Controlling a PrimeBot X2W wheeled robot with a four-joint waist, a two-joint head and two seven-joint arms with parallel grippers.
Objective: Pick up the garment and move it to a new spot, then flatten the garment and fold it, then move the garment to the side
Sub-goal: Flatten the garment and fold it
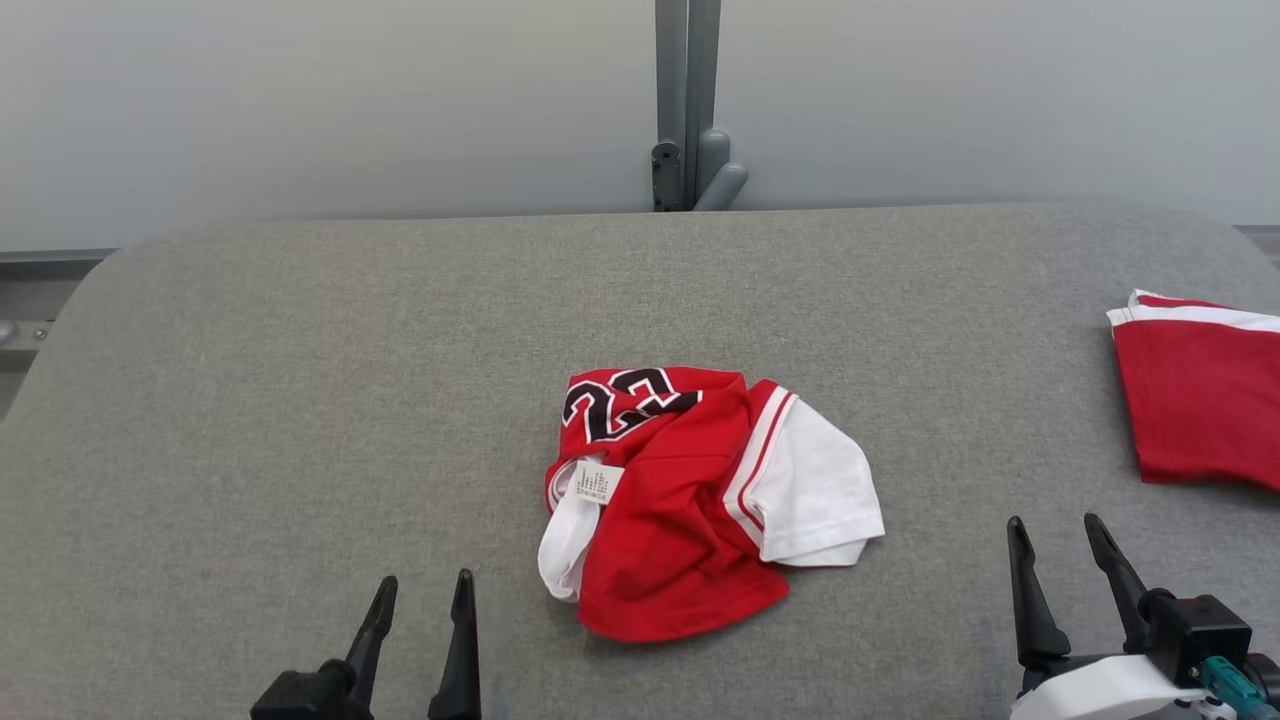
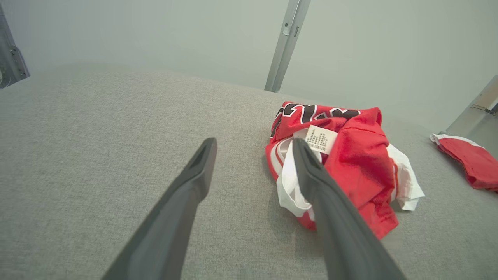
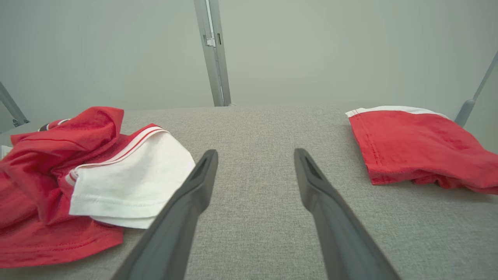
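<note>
Right hand point(image 1: 1053, 520) between garment point(image 1: 680, 520), folded red cloth point(image 1: 1200, 400).

Red garment point(image 1: 680, 520): large black numerals point(image 1: 622, 400), white-outlined, on crumpled upper fold. Two digits; first looks like 2, second creased, 2 or 3, cannot tell which. White sewn-in label point(image 1: 598, 482) at garment's left edge: several lines of tiny dark print, too small to read.

Garment point(image 1: 690, 500) on table point(image 1: 300, 350) centre, folded shirt point(image 1: 1200, 400) far right
</note>
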